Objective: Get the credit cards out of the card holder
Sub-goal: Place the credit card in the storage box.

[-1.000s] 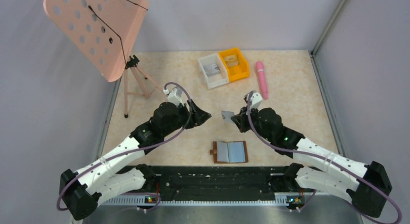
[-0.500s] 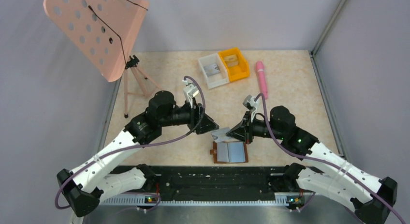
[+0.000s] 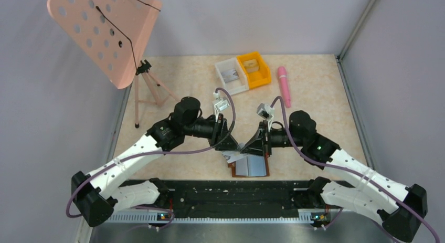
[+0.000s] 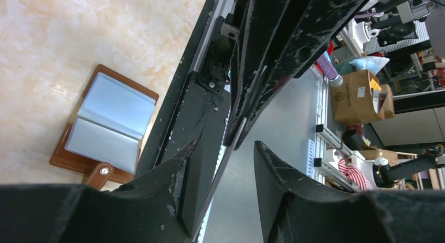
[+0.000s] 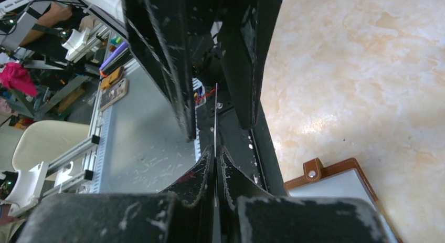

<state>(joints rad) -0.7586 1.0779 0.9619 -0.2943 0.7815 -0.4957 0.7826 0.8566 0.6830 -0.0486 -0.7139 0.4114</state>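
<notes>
The card holder (image 3: 253,167) lies open and flat near the table's front edge, brown with pale blue-grey pockets; it also shows in the left wrist view (image 4: 105,125) and the right wrist view (image 5: 341,186). My right gripper (image 3: 250,147) is shut on a thin pale credit card (image 3: 233,157), held just above the holder's left side. The right wrist view shows the card (image 5: 215,112) edge-on, pinched in that gripper (image 5: 216,148). My left gripper (image 3: 231,146) is open with its jaws on either side of the card (image 4: 223,169), which stands nearer one finger (image 4: 183,185).
A white bin (image 3: 231,75) and an orange bin (image 3: 254,69) stand at the back middle, with a pink pen (image 3: 283,85) to their right. A pink perforated music stand (image 3: 105,33) on a tripod stands at the back left. A black rail (image 3: 236,193) runs along the near edge.
Both grippers have come together over the card holder. My right gripper brought the card down and left; my left gripper moved right and now straddles the card.
</notes>
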